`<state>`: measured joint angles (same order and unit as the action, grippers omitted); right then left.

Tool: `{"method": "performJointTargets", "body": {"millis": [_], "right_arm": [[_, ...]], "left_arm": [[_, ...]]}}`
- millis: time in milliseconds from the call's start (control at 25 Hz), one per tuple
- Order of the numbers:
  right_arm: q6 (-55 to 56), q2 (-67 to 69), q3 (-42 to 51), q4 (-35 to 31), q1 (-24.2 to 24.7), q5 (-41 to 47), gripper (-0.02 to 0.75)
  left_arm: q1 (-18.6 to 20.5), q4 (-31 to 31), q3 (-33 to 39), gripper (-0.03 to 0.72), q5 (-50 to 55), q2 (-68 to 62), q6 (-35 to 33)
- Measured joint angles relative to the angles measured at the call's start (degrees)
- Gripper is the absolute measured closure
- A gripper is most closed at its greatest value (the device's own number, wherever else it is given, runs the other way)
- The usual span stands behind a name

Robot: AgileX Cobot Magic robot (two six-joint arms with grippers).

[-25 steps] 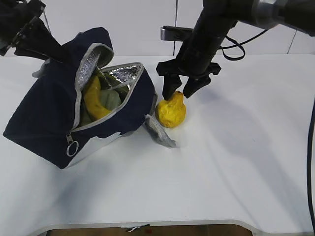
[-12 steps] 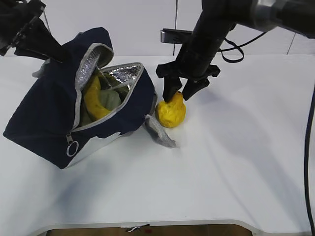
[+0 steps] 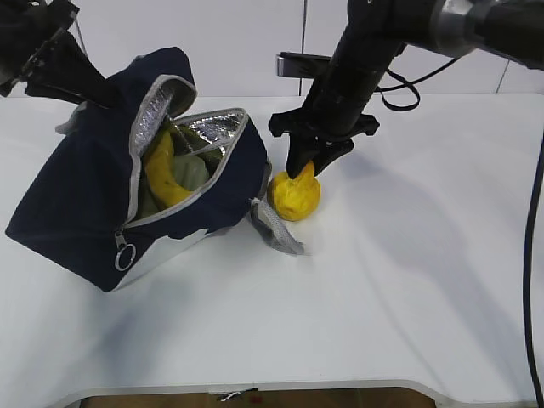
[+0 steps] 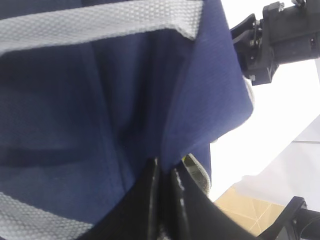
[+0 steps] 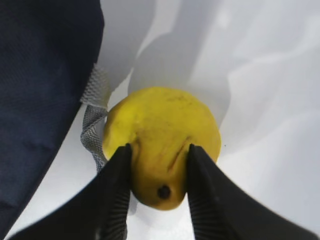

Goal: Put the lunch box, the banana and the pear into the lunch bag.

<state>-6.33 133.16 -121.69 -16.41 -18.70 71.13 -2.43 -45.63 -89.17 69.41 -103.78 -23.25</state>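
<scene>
1. The pear (image 3: 294,194) is found on the table (image 3: 408,272) just beside the bag's (image 3: 76,204) right end, directly under the right claw (image 3: 311,165); it lies tipped, its stem end turned up toward the wrist camera and its body below — so the long axis runs roughly along the claw's approach.
2. In the right wrist view the right claw (image 5: 156,175) is seen with its 2 fingers (image 5: 116,185) pressed against either side of the pear's (image 5: 162,132) narrow stem end; it is judged to be clamped on the pear, though the fruit is not yet lifted from the table.
3. The right arm is much the nearer to the pear; the left claw (image 4: 164,197) is set at the far top of the bag, its fingers drawn together on a fold of blue fabric (image 4: 100,110), by which the bag is held tilted with its mouth open.
4. Inside the bag the banana (image 3: 161,170) is seen standing along the opening, with the green lid of the box (image 3: 192,172) beside it; the silver lining (image 3: 212,129) is exposed.
5. The bag's mouth lies up and to the left of the pear — a lift, then a short carry over the zip edge, is judged to be what remains; the mesh flap (image 3: 274,228) touching the pear could be snagged.
</scene>
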Motion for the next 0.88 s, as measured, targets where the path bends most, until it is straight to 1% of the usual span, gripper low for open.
{"method": "performJointTargets", "body": {"millis": [120,280,520,560,640,800,880], "right_arm": [[0.00,0.00,0.00,0.00,0.00,-0.09,0.477],[0.00,-1.44,0.00,0.00,0.00,0.02,0.480],[0.03,-10.27,0.00,-0.31,0.00,0.14,0.482],[0.12,-11.19,0.00,-1.55,0.00,0.14,0.482],[0.12,-12.06,0.00,-6.46,0.00,0.25,0.482],[-4.48,-11.14,0.00,-20.56,-0.63,0.37,0.484],[-5.88,-10.20,0.00,-24.02,-1.33,0.37,0.484]], "left_arm": [[0.00,0.00,0.00,0.681,0.00,0.00,0.00],[0.00,0.00,0.00,0.681,0.00,0.00,0.00],[0.00,0.00,0.00,0.681,0.00,0.00,0.00],[0.00,0.00,0.00,0.681,0.00,0.00,0.00],[0.00,0.00,0.00,0.681,0.00,0.00,0.00],[0.00,0.00,0.00,0.681,0.00,0.00,0.00],[0.00,-0.10,0.00,0.681,0.00,0.00,0.00]]}}
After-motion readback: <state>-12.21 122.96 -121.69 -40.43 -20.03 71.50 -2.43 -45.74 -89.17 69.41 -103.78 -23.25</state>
